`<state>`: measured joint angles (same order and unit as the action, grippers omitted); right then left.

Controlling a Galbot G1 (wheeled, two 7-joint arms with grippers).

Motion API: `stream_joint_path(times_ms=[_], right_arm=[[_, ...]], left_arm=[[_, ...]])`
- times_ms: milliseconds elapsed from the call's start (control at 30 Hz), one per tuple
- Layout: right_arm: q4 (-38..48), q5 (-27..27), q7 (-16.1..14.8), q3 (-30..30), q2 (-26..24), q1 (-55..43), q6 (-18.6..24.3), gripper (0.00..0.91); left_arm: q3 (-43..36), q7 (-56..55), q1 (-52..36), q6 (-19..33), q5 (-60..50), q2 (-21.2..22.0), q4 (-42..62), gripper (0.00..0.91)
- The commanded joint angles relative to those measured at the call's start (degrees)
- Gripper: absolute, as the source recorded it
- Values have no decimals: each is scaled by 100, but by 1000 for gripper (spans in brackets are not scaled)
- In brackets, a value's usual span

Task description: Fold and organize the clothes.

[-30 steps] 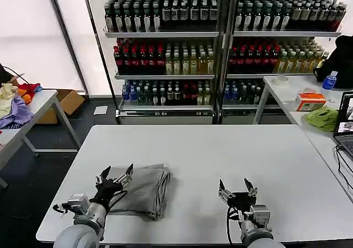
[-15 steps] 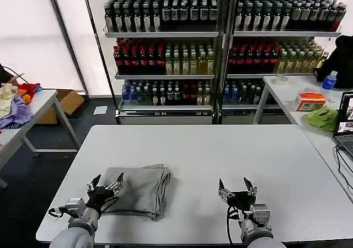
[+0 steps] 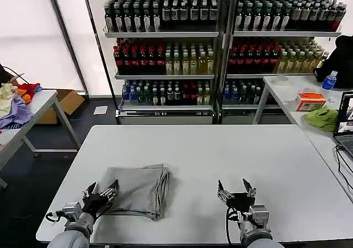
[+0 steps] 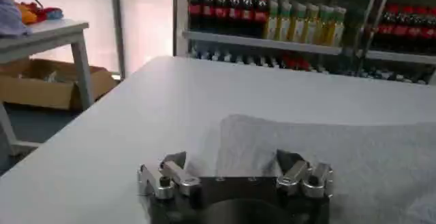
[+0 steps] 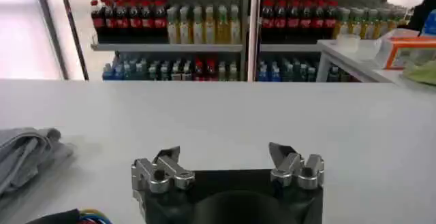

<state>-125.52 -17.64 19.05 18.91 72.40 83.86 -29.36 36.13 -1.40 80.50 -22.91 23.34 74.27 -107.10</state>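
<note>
A folded light grey shirt (image 3: 139, 190) lies flat on the white table (image 3: 220, 154), left of centre near the front edge; its stacked fold edges face right. My left gripper (image 3: 100, 192) is down on the table, closing at the shirt's near left corner, holding nothing; in the left wrist view (image 4: 231, 161) the grey cloth (image 4: 340, 164) spreads just beyond the fingers. My right gripper (image 3: 236, 189) stands open over bare table to the right of the shirt, well apart from it. The right wrist view (image 5: 226, 156) shows the shirt's folded edge (image 5: 24, 157) off to one side.
Drink shelves (image 3: 220, 44) stand behind the table. A side table at right carries a lime-green cloth (image 3: 322, 118), an orange box (image 3: 310, 101), a bottle (image 3: 329, 81) and a laptop (image 3: 346, 121). Another table at left holds a coloured fabric heap (image 3: 15, 102).
My left gripper has drawn back toward the front-left edge, off the shirt's top to its near corner. The right gripper and the shirt have stayed put.
</note>
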Motion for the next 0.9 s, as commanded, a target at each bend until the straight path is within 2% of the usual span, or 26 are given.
stream_joint_path(times_ms=[33,667,800,900], right_arm=[[0,-1,4,7,-6,-6,-3,907],[121,-46,10,41,-25,-121,2,907],[170,-88,6,50,-70,-146,15,907],[215,-108,6,23,-60,-186,23,907]], left_arm=[[11,55,10,-128,171,1,126,20],[174,141,76,-116,186,-8,-38,0],[923,162,29,-148,273,-260,-276,0],[1666,213,1,-324,557,-969,-357,0]])
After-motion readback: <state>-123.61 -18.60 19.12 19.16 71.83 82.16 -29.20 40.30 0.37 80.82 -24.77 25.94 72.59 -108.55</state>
